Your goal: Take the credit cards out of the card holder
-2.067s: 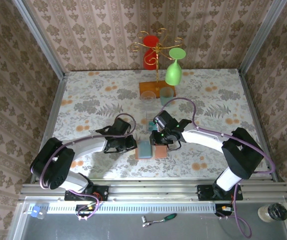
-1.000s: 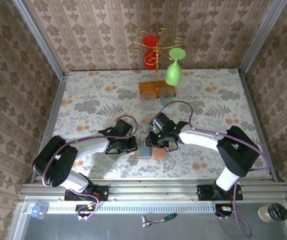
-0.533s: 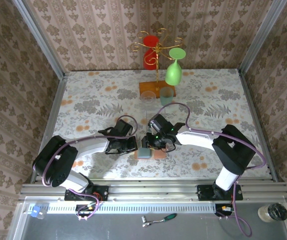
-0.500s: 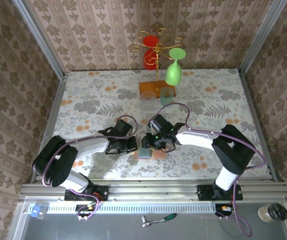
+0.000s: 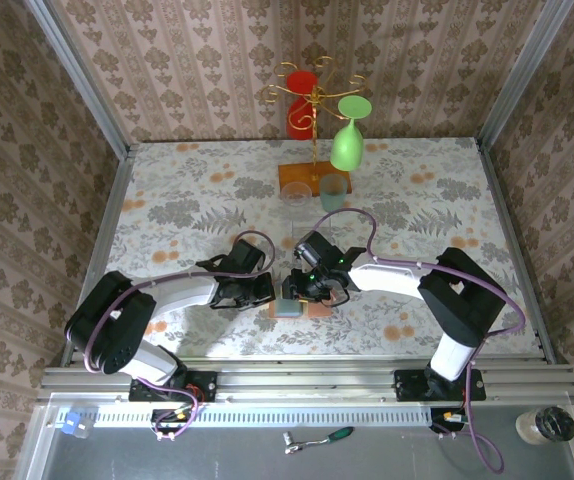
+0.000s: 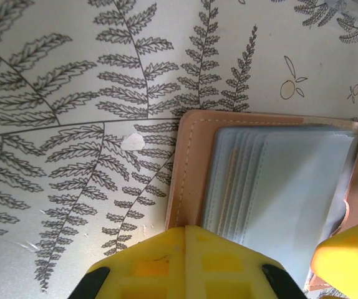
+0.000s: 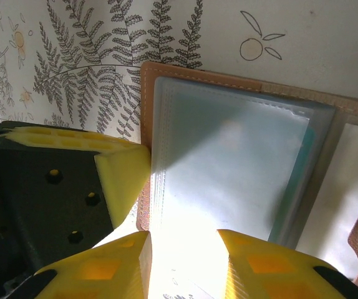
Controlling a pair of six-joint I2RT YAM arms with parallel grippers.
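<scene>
Now the right gripper (image 5: 300, 287) is further left, over the card holder (image 5: 289, 308)

The card holder (image 6: 188, 174) is matt stitched tan leather with glossy clear plastic sleeves (image 7: 229, 168).

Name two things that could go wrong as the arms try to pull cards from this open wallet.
Collision: the left gripper has a finger right beside the right gripper at the card holder.
Wrong grasp: just a thin teal edge of a credit card shows inside the sleeves, so fingers may pinch them and lift the holder.
</scene>
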